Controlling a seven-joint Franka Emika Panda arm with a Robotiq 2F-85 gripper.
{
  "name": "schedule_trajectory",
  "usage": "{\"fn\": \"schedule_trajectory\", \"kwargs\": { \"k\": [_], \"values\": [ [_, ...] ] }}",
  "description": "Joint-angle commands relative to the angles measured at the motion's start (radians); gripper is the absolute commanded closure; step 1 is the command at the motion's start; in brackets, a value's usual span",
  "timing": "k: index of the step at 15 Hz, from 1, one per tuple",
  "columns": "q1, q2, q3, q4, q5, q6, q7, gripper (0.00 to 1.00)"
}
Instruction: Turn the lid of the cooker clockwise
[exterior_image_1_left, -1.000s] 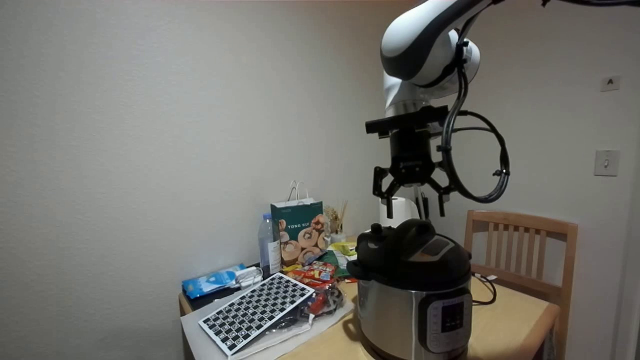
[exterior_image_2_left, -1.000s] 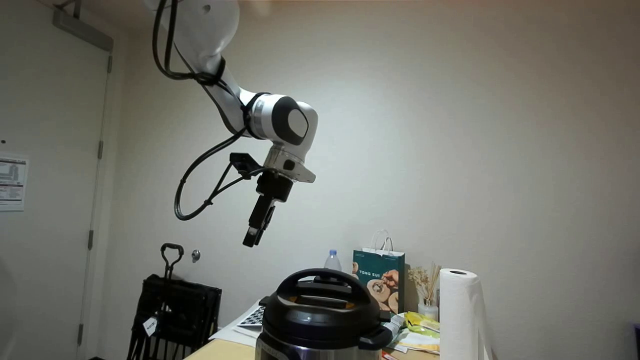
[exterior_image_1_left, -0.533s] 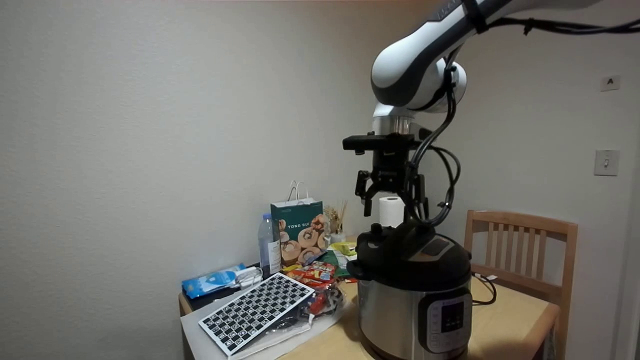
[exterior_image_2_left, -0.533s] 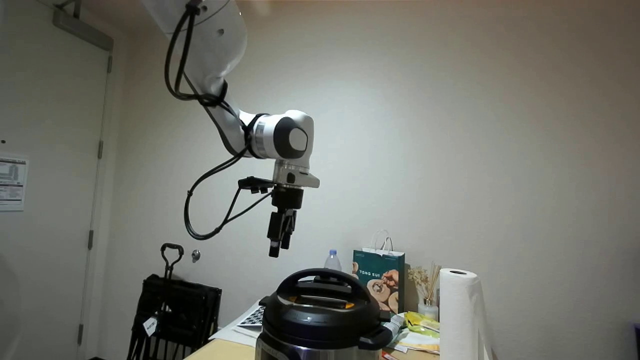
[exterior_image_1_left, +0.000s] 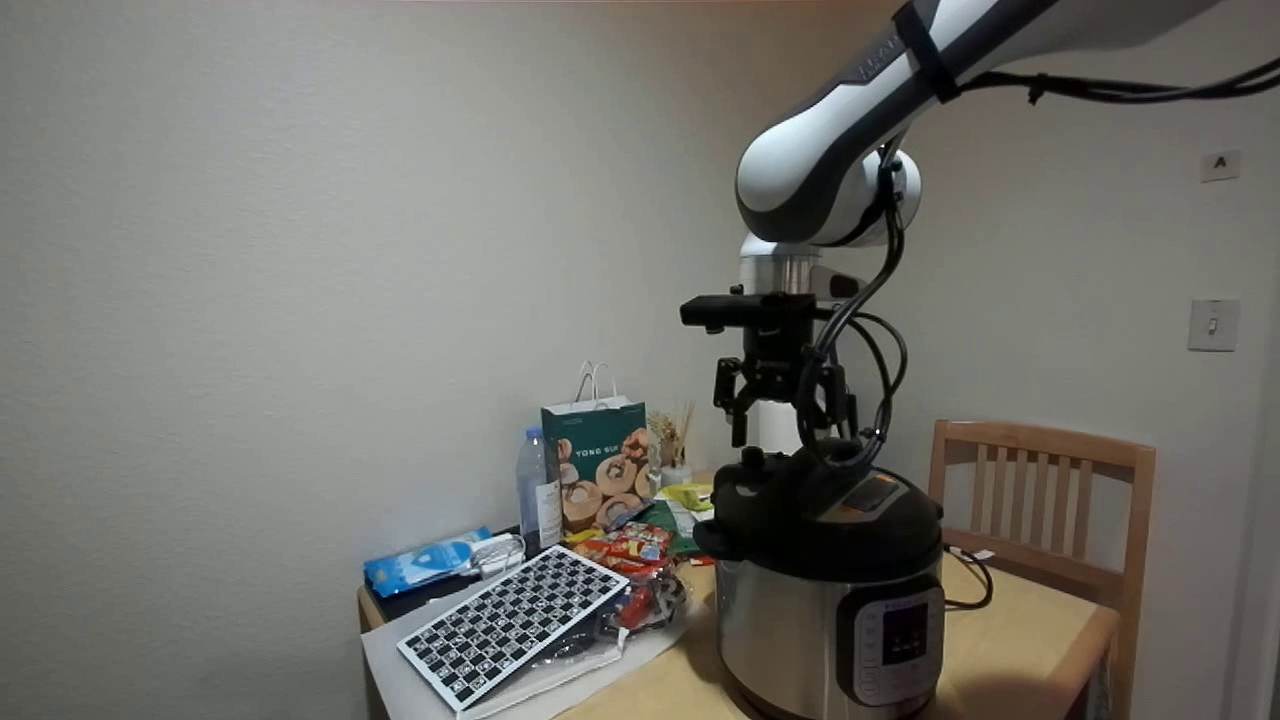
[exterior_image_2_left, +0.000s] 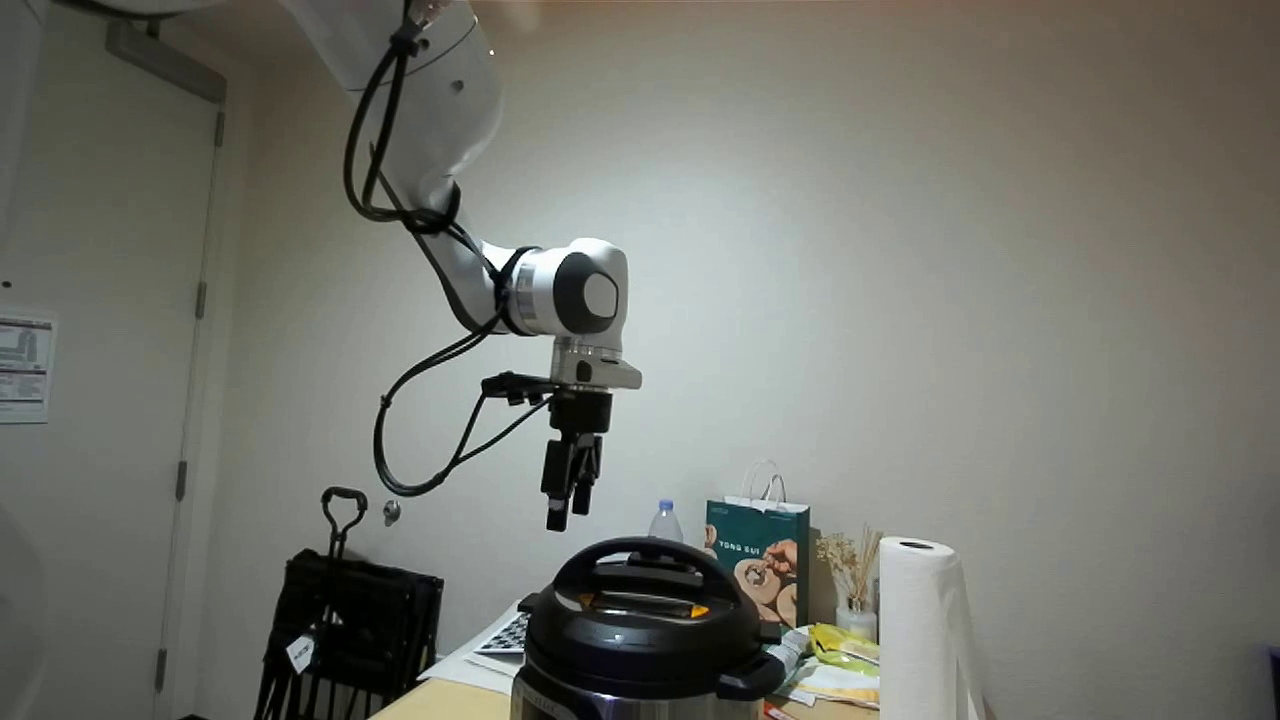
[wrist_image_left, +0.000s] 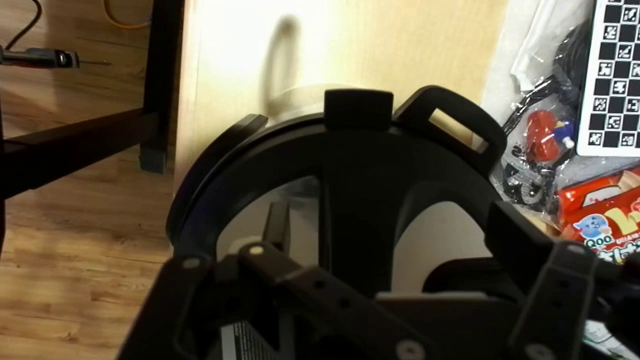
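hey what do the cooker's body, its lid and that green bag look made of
The cooker's body: probably stainless steel, fairly shiny; it is silvery with streaked reflections.
The lid: likely moulded black plastic, semi-gloss, with soft highlights, though coated metal is possible.
The green bag: apparently printed paper, with crisp edges; whether it's coated, I can't tell.

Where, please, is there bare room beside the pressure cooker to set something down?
In an exterior view, bare tabletop lies between the pressure cooker, black cord and table edge. The wrist view shows more, reaching to the white sheet. From there on it is crowded: calibration board, red Qoo packet, green paper bag, blue-capped bottle.
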Motion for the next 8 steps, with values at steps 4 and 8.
{"fn": "schedule_trajectory", "kwargs": {
  "k": [4,8],
  "values": [
    [-0.003,0.054,-0.046,-0.013,0.021,0.1,-0.001,0.0],
    [0.004,0.083,-0.051,-0.003,0.029,0.097,0.003,0.21]
  ]
}}
